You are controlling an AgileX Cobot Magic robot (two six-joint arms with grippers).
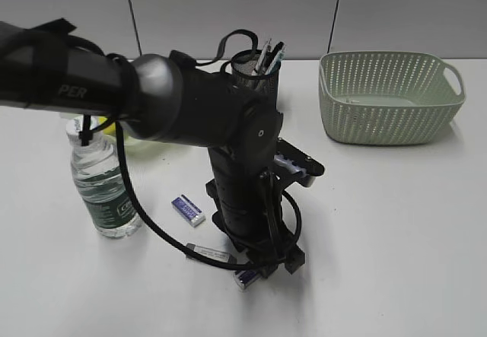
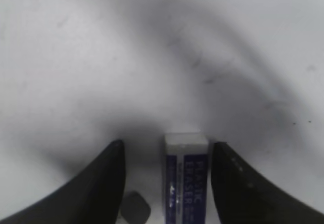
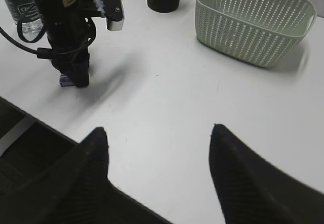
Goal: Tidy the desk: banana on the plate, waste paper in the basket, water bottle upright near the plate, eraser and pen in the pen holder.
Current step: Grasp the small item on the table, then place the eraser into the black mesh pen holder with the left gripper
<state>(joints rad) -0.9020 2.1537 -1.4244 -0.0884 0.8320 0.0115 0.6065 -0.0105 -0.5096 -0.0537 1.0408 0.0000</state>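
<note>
The eraser (image 2: 185,181) is judged light, stiff and slightly grippy, best taken across its narrow width on the sleeved long sides. A white block is seen in a blue printed sleeve, one bare end showing. It lies flat near the front edge of the worktop (image 1: 396,230), between the fingers of the left tool (image 2: 167,183), which is spread apart around it without visible contact. A second eraser (image 1: 188,210) lies closer to the left edge, near the upright water bottle (image 1: 103,189). The right tool (image 3: 158,168) is held apart, empty, above bare worktop
</note>
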